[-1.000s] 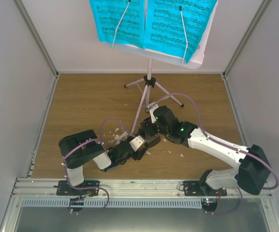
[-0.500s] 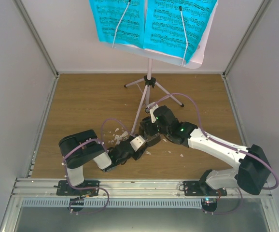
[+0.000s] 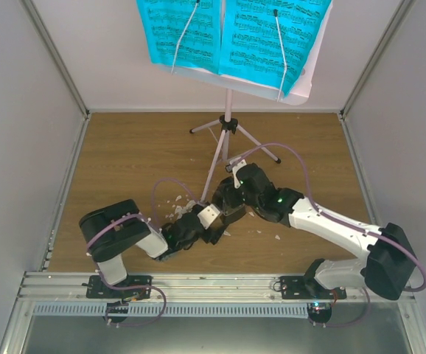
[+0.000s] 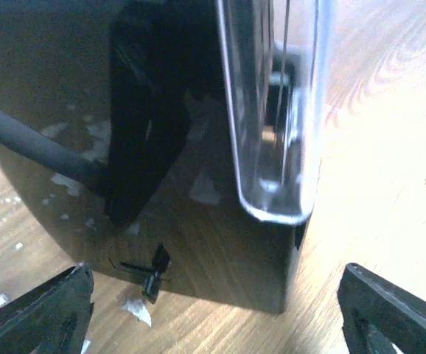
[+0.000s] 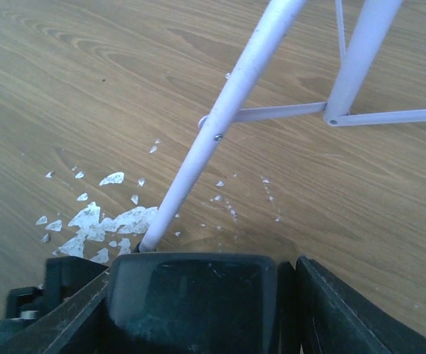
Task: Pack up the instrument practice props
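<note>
Pink music stand (image 3: 228,103) is still up at the back with the blue sheet music (image 3: 264,37) on it, so nothing's packed yet. Both arms are down at the near foot of its tripod working the black metronome (image 3: 210,217). Right gripper (image 5: 194,295) looks clamped on its body. Left gripper (image 4: 213,306) is spread wide, just short of the clear cover (image 4: 272,110). I'd guess next is lifting it clear of that leg. White scraps (image 5: 117,221) lie around the foot.
</note>
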Controlling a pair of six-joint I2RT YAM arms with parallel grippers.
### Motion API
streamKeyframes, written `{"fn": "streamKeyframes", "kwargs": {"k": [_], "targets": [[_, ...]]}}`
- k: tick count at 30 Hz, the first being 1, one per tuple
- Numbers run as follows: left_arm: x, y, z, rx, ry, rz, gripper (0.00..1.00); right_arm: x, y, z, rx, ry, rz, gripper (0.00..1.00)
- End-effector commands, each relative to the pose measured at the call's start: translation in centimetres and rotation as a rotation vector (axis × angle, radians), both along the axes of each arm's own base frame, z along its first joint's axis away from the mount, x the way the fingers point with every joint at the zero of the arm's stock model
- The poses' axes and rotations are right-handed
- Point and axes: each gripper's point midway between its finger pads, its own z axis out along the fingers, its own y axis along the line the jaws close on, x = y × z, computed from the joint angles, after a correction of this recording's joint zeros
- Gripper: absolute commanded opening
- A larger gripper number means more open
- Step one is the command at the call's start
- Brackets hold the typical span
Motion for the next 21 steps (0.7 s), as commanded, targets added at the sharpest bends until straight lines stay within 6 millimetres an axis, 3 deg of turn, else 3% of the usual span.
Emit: {"fn": "streamKeyframes", "kwargs": {"k": [1, 6, 11, 15, 21], "targets": [[0.3, 0.0, 3.6, -0.099, -0.009, 0.03, 0.92, 0.1, -1.4, 0.4, 0.007, -0.007, -0.075, 0.56], [0.1, 2.0, 7.0, -0.17, -0.04, 0.081, 0.95, 0.7, -3.0, 0.9, 0.032, -0.012, -0.15, 0.53], [1.4, 4.8, 9.5, -0.218, 0.014, 0.178, 0.96, 2.1, -6.3, 0.9, 0.039, -0.012, -0.257, 0.5], [2.9, 7.0, 12.8, -0.285, 0.054, 0.197, 0.98, 3.0, -10.5, 0.5, 0.02, -0.012, -0.375, 0.49], [5.1, 11.5, 17.0, -0.319, -0.013, 0.312, 0.99, 3.9, -18.8, 0.1, -0.024, -0.027, -0.6, 0.49]]}}
